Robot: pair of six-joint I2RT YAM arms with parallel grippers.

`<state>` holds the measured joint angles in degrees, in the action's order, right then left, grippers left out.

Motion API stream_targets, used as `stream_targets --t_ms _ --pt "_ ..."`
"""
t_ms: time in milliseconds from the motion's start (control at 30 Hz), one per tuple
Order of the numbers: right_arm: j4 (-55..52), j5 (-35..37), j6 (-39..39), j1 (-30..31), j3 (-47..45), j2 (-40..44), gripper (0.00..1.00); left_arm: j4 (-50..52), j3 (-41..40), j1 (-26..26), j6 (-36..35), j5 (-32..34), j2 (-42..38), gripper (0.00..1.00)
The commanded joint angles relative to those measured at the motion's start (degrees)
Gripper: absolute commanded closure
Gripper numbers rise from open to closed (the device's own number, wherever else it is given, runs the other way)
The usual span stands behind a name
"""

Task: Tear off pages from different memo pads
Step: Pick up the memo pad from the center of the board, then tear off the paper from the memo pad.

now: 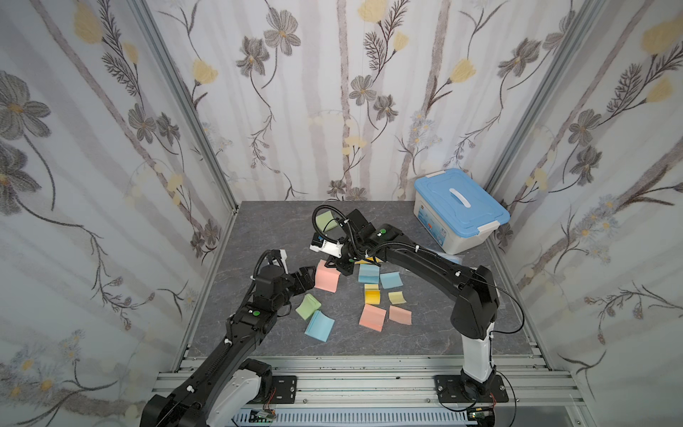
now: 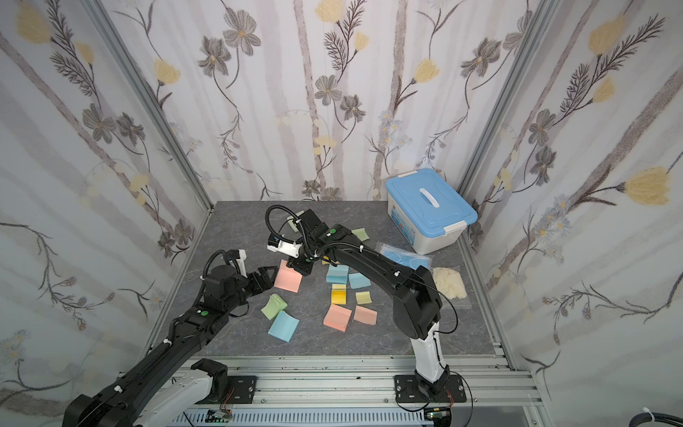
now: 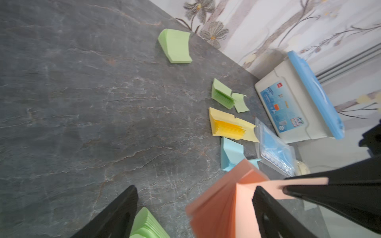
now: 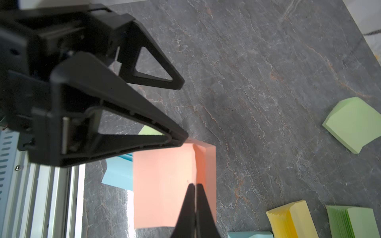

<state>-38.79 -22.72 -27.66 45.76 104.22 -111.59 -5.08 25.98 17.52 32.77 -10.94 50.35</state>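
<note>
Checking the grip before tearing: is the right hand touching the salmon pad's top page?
Touching. In the right wrist view the right hand is shut with the salmon page pinched between its tips.

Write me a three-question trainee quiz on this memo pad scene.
1. True or false: the right jaws are shut on a salmon pink page.
2. The memo pad nearest the back wall is: A green, B yellow, C light blue.
3. Fill in: the left jaws stand ____ by the salmon pink pad.
Key: 1 true; 2 A; 3 open.
</note>
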Motion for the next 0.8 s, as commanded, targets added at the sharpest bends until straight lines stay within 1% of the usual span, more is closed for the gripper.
stream_targets --t_ms 0,133,233,300,400,533,667,700,767 --pt "0.3 -7.1 -6.1 -0.5 -2.3 3.6 1.00 -10.2 -2.0 0.0 -0.6 -8.2 -2.1 0.10" --pt "0.2 -12.2 -8.9 -1.8 -5.3 7.7 1.00 -16.3 -3.2 0.9 -1.2 -14.9 -2.5 0.12" --pt "0.2 -16.7 -12.5 -2.7 -8.2 11.1 1.00 -19.7 -3.8 2.3 -2.1 -17.9 -2.1 0.13" --pt "0.1 -19.1 -15.5 -3.1 -10.3 13.2 1.00 -22.5 -4.3 3.6 -2.8 -21.1 -1.8 0.14" --pt "0.1 -21.2 -18.5 -3.3 -13.0 15.8 1.00 -22.6 -3.8 5.9 -5.2 -23.3 -2.2 0.16" --pt "0.1 -23.7 -19.9 -4.1 -15.2 18.4 1.00 -22.1 -3.6 7.5 -7.4 -24.3 -2.6 0.18" --pt "0.1 -25.4 -20.5 -5.5 -16.4 19.4 1.00 -23.3 -3.4 8.6 -8.2 -27.5 -1.6 0.23" --pt "0.1 -26.0 -20.5 -5.8 -16.6 21.1 1.00 -23.6 -3.2 9.0 -8.5 -28.7 -1.2 0.25" --pt "0.1 -26.3 -20.5 -6.3 -16.9 21.7 1.00 -23.7 -2.7 9.7 -8.9 -30.3 -0.5 0.29"
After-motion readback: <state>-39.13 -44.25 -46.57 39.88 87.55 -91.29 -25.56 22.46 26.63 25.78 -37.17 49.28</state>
